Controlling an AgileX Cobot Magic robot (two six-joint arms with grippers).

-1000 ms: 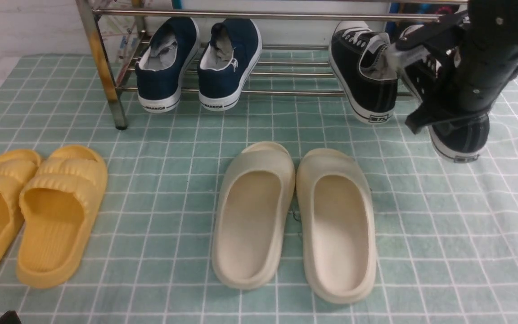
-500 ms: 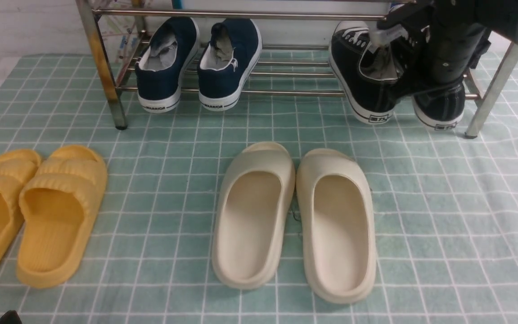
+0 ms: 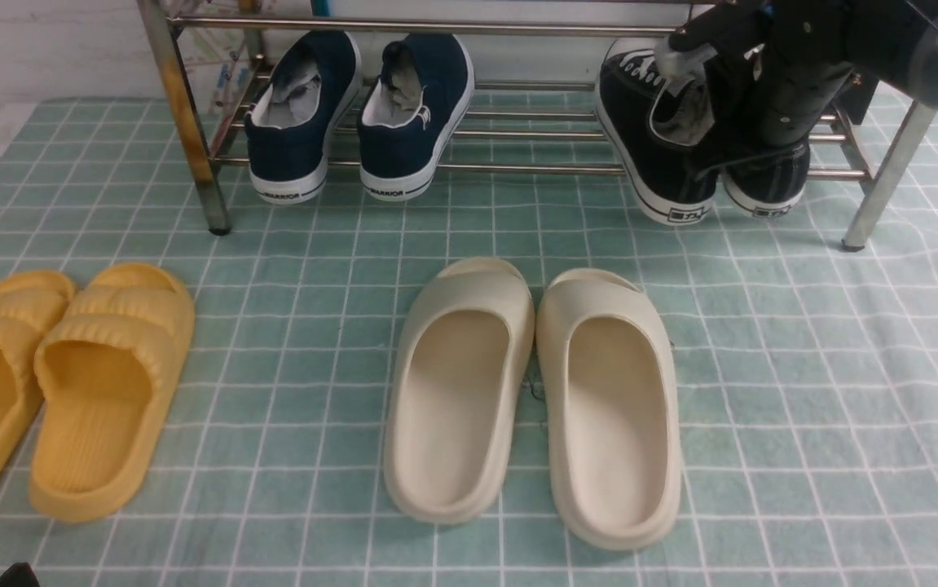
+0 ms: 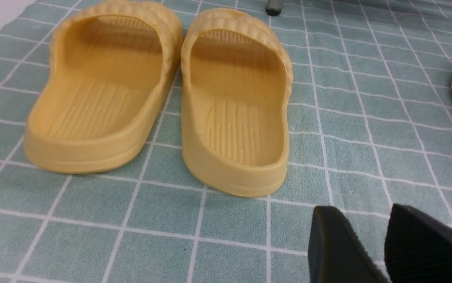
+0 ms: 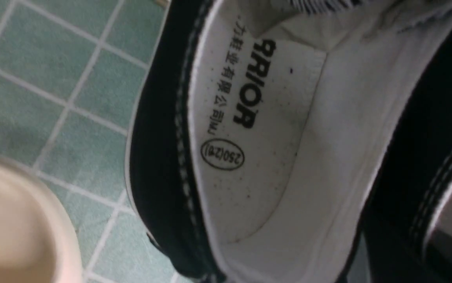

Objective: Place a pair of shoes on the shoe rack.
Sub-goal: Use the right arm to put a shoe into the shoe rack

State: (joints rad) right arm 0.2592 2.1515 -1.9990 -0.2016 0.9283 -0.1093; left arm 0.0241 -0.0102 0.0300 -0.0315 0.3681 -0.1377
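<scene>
Eight pieces of footwear show: two black sneakers, two navy sneakers (image 3: 293, 143), two cream slides (image 3: 456, 408) and two yellow slides (image 3: 102, 391). One shoe rack (image 3: 191, 122) spans the back of the checked cloth (image 3: 289, 326), with both navy sneakers on its lower level toward the left end.

Compared with a second earlier, the outer black sneaker (image 3: 766, 179) is farther back and closer to its mate, and the rack's right front leg, hidden then, is in sight. The inner black sneaker (image 3: 668, 175), the navy pair and all four slides lie where they did.

The black pair is at the lower level, toward the right end, heels facing the camera and jutting past the front bar. The inner one lies slanted, with white laces, grey lining and a white sole; its insole is printed with dark lettering. The outer one is largely hidden behind the arm, so whether it bears on the bars cannot be told.

The right gripper (image 5: 410, 245) is pinching the side wall of the outer black sneaker. The left gripper (image 4: 361, 206) has its fingers spread near the yellow slides, holding nothing.
</scene>
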